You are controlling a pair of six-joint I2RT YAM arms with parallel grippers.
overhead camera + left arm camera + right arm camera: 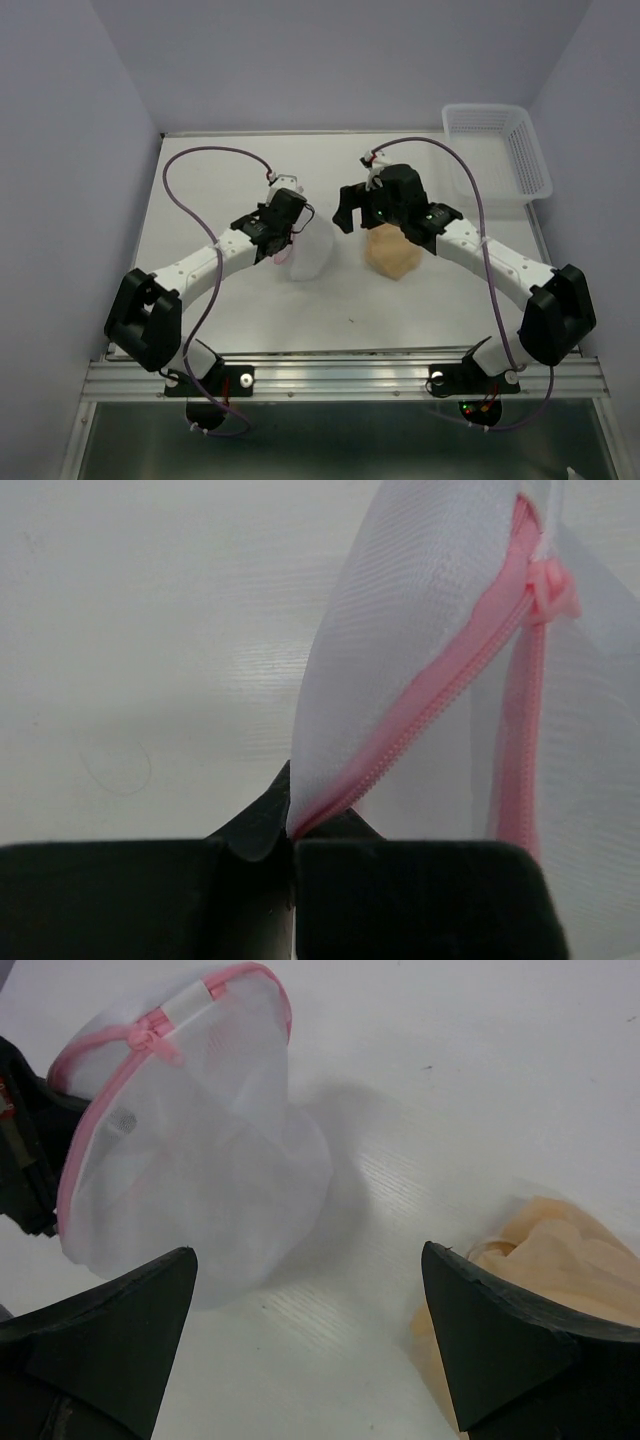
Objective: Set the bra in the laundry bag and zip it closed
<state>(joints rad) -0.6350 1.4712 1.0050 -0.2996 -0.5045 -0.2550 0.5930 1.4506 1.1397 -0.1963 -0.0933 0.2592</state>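
Observation:
The white mesh laundry bag (311,252) with a pink zipper rim stands mid-table. My left gripper (283,228) is shut on its rim; in the left wrist view the jaws (290,838) pinch the bag (420,630) at the pink zipper. The beige bra (390,253) lies on the table just right of the bag, outside it. My right gripper (352,213) is open and empty, hovering between bag and bra. In the right wrist view the bag (190,1160) is at the left, the bra (560,1260) at the right behind one finger, and the gripper (310,1260) spans bare table.
A white plastic lattice basket (497,152) stands at the back right corner. Purple cables loop over both arms. Walls close the table at the back and sides.

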